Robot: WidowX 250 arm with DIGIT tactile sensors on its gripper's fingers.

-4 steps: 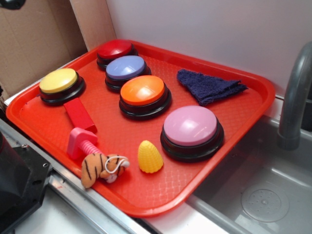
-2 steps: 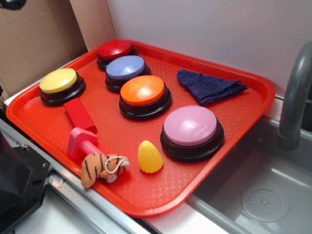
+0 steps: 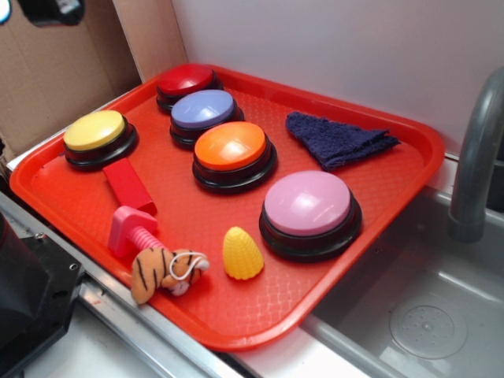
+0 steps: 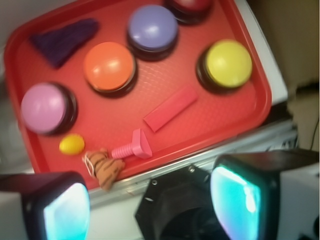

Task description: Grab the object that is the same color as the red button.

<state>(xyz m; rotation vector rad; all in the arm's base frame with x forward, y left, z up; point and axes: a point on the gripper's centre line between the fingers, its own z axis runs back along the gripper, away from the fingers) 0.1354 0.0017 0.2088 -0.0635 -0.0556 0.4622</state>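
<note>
The small red rectangular block (image 3: 128,186) lies flat on the red tray (image 3: 378,213), between the yellow button and the pink bolt; it also shows in the wrist view (image 4: 170,108). The red button (image 3: 187,81) sits at the tray's far corner, cut off at the top edge of the wrist view (image 4: 190,6). My gripper (image 4: 150,207) is open and empty, high above the tray's near-left edge and the black robot base. Only a dark bit of it (image 3: 49,9) shows at the top left of the exterior view.
On the tray are a yellow button (image 3: 95,131), purple button (image 3: 203,109), orange button (image 3: 231,147), pink button (image 3: 308,204), pink bolt (image 3: 132,229), toy tiger (image 3: 166,272), yellow corn piece (image 3: 241,253) and blue cloth (image 3: 337,138). A sink and faucet (image 3: 476,157) stand right.
My gripper has come further into the top left of the exterior view, moving right. Nothing on the tray has moved.
</note>
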